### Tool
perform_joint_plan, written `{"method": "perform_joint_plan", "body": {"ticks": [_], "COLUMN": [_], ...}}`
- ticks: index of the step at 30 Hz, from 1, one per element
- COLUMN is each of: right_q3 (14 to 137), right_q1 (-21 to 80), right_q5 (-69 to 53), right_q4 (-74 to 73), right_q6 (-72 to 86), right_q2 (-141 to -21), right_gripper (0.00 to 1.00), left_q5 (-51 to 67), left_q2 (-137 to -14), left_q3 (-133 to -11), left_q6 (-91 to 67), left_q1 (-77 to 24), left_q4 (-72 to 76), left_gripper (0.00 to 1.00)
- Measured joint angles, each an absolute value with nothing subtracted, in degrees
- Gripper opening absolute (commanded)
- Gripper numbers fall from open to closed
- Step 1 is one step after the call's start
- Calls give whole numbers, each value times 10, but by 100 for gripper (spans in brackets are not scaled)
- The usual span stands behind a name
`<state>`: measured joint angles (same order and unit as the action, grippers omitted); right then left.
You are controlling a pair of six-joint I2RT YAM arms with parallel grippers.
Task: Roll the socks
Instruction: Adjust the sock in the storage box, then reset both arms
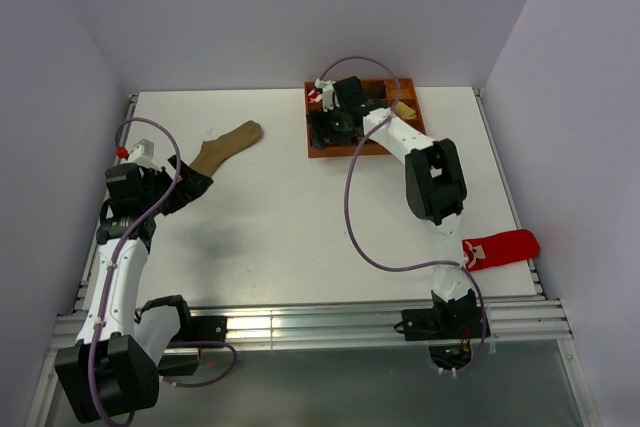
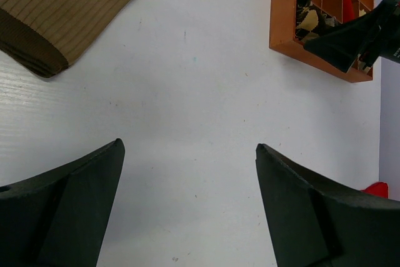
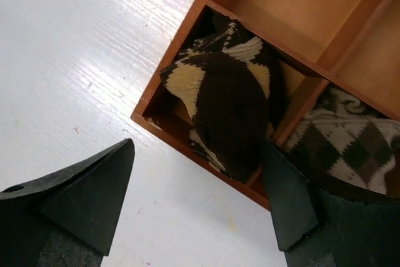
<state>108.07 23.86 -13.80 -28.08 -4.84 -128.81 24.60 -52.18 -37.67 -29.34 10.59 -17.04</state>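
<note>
A dark brown argyle sock, bundled up, sits in a corner compartment of the orange wooden tray. A lighter argyle sock lies in the compartment to its right. My right gripper hangs open over that tray corner, with nothing between its fingers; from above it shows at the tray's left part. My left gripper stands open over bare table, holding nothing, just short of the long tan sock. In the left wrist view a patterned sock shows in the tray.
The tan sock lies at the back left near the left gripper. The divided tray stands at the back centre. A red sock lies at the right edge by the right arm. Walls close in the table.
</note>
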Motion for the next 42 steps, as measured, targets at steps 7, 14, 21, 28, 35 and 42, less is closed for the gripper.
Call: {"method": "perform_joint_plan", "body": {"ticks": [7,14,21,28,35,42], "right_q3": [1030,966,855,799,756,747], "right_q1": [205,165,108,61,63,63], "right_q5": [-130,-114,-87,6,75,129], "right_q4": [-255,-217,-193,-211,-261,-314], "right_q6": [-16,39,113,143,148,158], "right_q2": [-1233,-1140,-936,-677,-451,-281], "right_gripper": [89,89,89,90,89,89], "left_q5": [246,244,206,112,20,-73], "left_q2": [-522,-510,-460,-378,-301,-269], "left_q3": [-377,-377,-418,-574,-720,-808], "left_q6": [-293,-291,-291,-265,-242,-226], "left_q1": [106,106,106,106,83,38], "left_q4": [-171,-171,-233,-330,-421,-482], "left_gripper": [91,93,95,99,99,99]}}
